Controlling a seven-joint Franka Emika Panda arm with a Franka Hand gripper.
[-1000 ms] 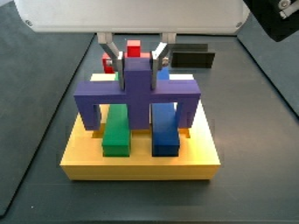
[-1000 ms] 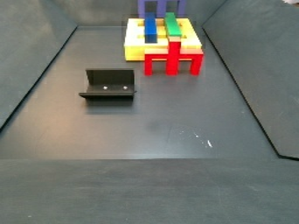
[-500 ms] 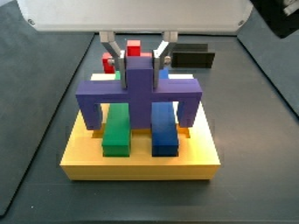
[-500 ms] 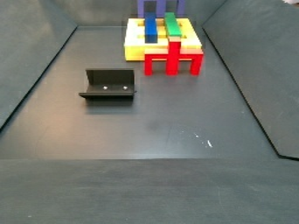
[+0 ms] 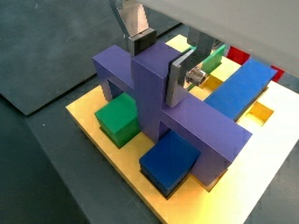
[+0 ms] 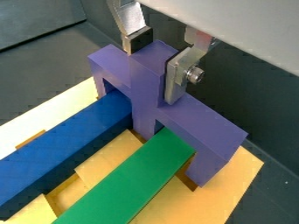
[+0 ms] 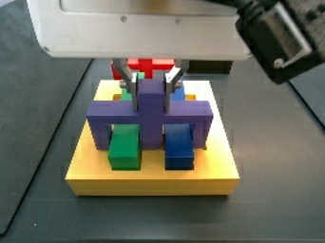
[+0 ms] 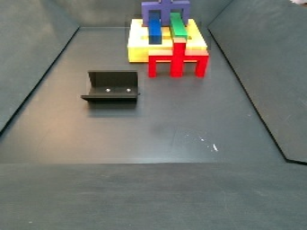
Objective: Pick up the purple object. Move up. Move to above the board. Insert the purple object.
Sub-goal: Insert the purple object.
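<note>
The purple object (image 7: pixel 150 112) is a bridge with an upright post. It sits over the green block (image 7: pixel 124 149) and the blue block (image 7: pixel 180 150) on the yellow board (image 7: pixel 152 180), its legs down at the board. My gripper (image 7: pixel 151 84) is directly above the board and shut on the purple post. Both wrist views show the gripper (image 5: pixel 158 61) (image 6: pixel 158 59) with its silver fingers (image 5: pixel 179 74) (image 6: pixel 177 74) pressed to the sides of the purple object (image 5: pixel 176 114) (image 6: pixel 163 96). In a side view the purple object (image 8: pixel 156 13) stands at the far end of the board (image 8: pixel 142 52).
A red piece (image 8: pixel 179 61) stands a little way off the board's edge; it also shows behind the gripper (image 7: pixel 152 66). The dark fixture (image 8: pixel 111 87) stands on the grey floor, apart from the board. The floor's walls rise at both sides.
My gripper has moved down with the purple object. The object now sits lower, its legs down on the board over the green and blue blocks.
</note>
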